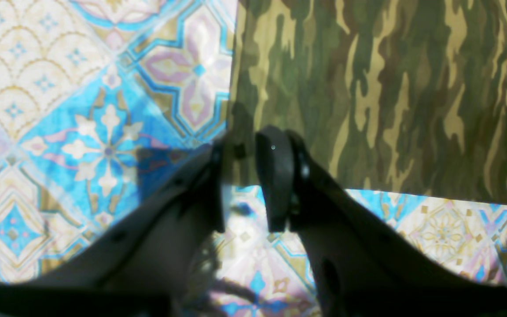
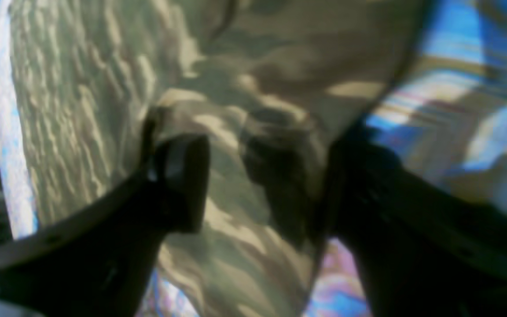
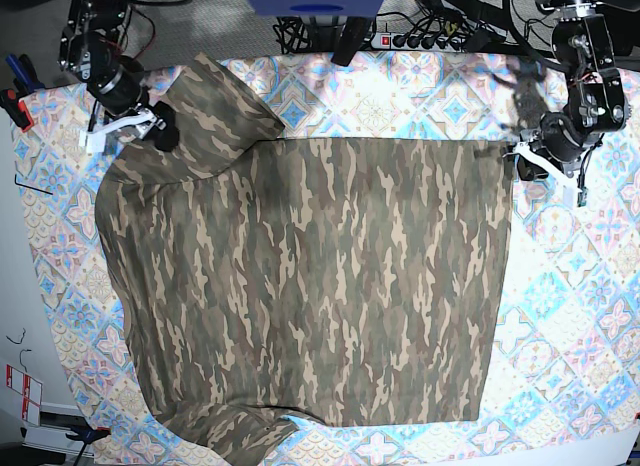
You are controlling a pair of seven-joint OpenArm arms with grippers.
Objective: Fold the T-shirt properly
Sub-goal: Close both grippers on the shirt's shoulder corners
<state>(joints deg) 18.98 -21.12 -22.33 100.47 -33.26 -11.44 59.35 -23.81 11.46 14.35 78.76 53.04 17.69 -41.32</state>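
The camouflage T-shirt (image 3: pixel 320 276) lies spread flat on the tile-patterned tablecloth (image 3: pixel 575 296). One sleeve (image 3: pixel 215 106) is stretched outward at the back left of the base view. My left gripper (image 3: pixel 532 158) is above the shirt's back right corner. In the left wrist view the gripper (image 1: pixel 242 147) is slightly open, with the corner of the T-shirt (image 1: pixel 390 88) lying flat below its fingers. My right gripper (image 3: pixel 150 126) is at the shirt's edge by the outstretched sleeve. In the blurred right wrist view the gripper (image 2: pixel 262 149) is open wide, with a bunched fold of the T-shirt (image 2: pixel 82 110) between its fingers.
A power strip and cables (image 3: pixel 440 31) lie beyond the table's far edge. Red-handled tools (image 3: pixel 12 101) sit off the left edge. A strip of bare tablecloth (image 1: pixel 60 110) shows to the left and right of the shirt.
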